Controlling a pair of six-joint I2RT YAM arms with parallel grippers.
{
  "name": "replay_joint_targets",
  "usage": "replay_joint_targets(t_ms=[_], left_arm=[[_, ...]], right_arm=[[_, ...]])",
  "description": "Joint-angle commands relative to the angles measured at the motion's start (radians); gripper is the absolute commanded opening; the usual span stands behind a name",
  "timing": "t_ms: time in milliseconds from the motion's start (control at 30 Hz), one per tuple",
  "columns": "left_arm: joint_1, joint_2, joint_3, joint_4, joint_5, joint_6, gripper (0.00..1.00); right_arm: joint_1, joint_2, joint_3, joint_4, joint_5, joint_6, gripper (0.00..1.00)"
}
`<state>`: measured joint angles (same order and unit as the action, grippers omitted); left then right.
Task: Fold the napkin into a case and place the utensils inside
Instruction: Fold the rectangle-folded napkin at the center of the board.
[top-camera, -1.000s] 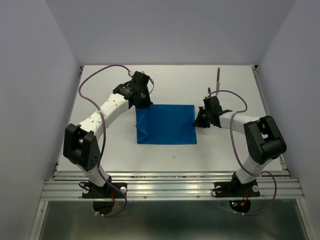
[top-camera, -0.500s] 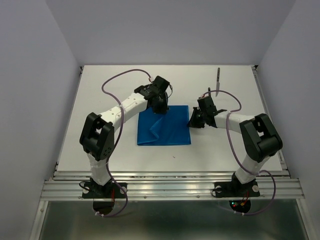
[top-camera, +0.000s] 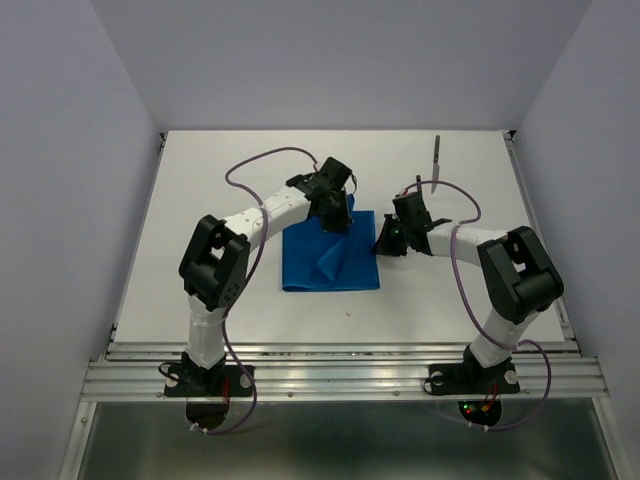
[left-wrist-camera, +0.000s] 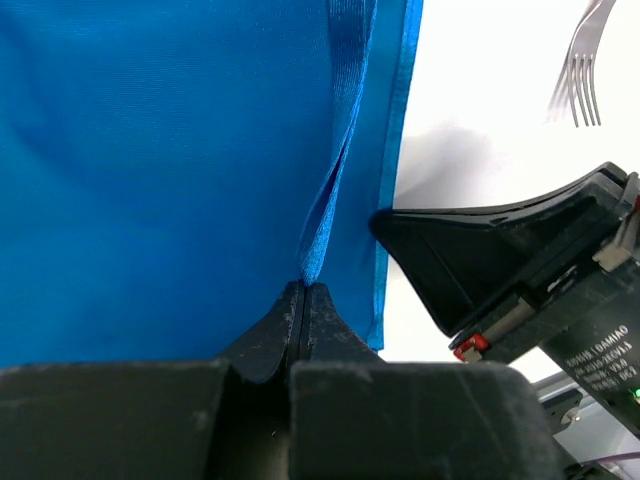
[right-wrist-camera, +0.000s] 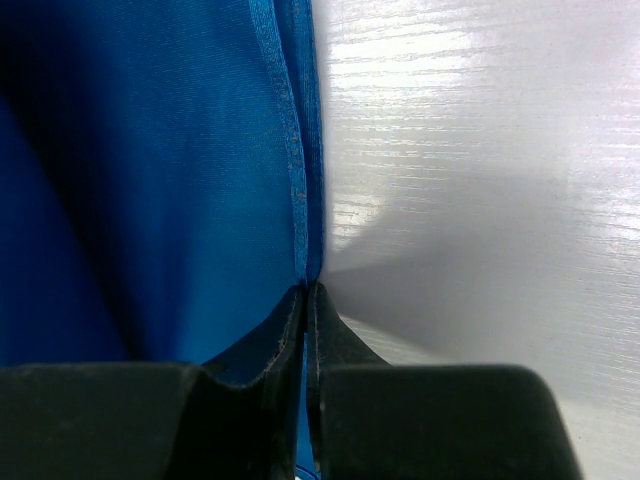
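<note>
1. Mid-fold on the worktop (top-camera: 230, 290): napkin (top-camera: 345, 270) lying flat at centre between the two arms, one ridge of cloth lifted.
2. Left end effector (left-wrist-camera: 305, 292) clamped shut on that raised pleat; right end effector (right-wrist-camera: 308, 290) pinched shut on the right hem.
3. Likely best handling: carry the pleat across low and level, keep both pinches firm, pin the hem flat, square the edges before letting go.
4. Risk to watch: dragging the whole cloth toward the fork (left-wrist-camera: 582, 95), near the right edge.
5. Tally: one napkin, one fork, one knife (top-camera: 437, 152) far right on the worktop, two end effectors.
</note>
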<state>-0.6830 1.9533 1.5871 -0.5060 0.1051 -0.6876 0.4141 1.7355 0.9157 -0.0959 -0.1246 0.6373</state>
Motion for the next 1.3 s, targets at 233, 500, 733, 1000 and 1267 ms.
replay_joint_targets(t_ms=[233,500,733,1000,1267], left_arm=[[-0.021,0.067,0.071,0.05,0.057,-0.044,0.0],[-0.026,0.099,0.1,0.055,0.094,-0.05,0.0],[-0.026,0.128,0.12,0.063,0.12,-0.053,0.0],[-0.027,0.148,0.14,0.069,0.15,-0.061,0.0],[-0.029,0.153,0.143,0.083,0.176,-0.07,0.0]], right_arm=[[0.012,0.032,0.005,-0.025,0.022,-0.002,0.05],[0.022,0.032,0.009,-0.025,0.023,0.001,0.05],[0.022,0.038,0.012,-0.024,0.023,0.001,0.05],[0.031,0.041,0.012,-0.024,0.025,0.004,0.05],[0.04,0.047,0.015,-0.022,0.025,0.007,0.05]])
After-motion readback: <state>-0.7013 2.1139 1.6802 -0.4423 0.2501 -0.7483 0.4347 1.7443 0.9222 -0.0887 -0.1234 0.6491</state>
